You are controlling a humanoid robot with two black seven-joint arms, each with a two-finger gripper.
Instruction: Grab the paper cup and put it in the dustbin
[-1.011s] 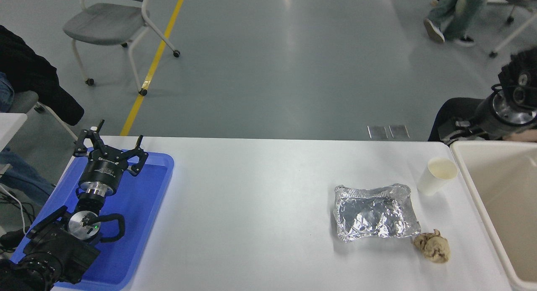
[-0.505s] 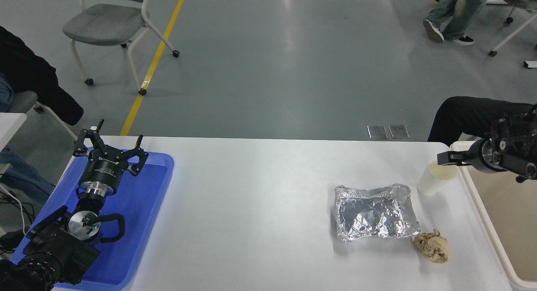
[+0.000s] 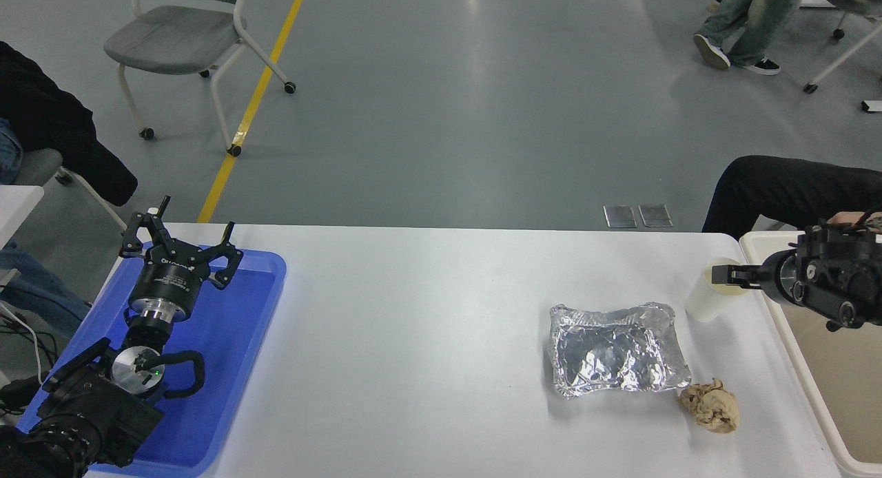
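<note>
The paper cup (image 3: pixel 699 304) stands upright on the white table, just left of the dustbin (image 3: pixel 806 368), a cream tub at the right edge. My right gripper (image 3: pixel 720 274) comes in from the right across the dustbin's far corner, and its tip lies over the cup's rim. From this side view I cannot tell whether it is open or shut. My left gripper (image 3: pixel 186 233) is parked open and empty over the blue tray at the lower left.
A crinkled foil tray (image 3: pixel 617 350) lies just in front and left of the cup. A crumpled brown paper ball (image 3: pixel 710 406) lies nearer me. The blue tray (image 3: pixel 234 340) is at the left. A person's dark-clothed leg (image 3: pixel 778 189) is beyond the table's far right corner.
My right arm has come down from high at the right edge and moved left, bringing the gripper's tip to the cup's rim. The cup has stayed in place.
</note>
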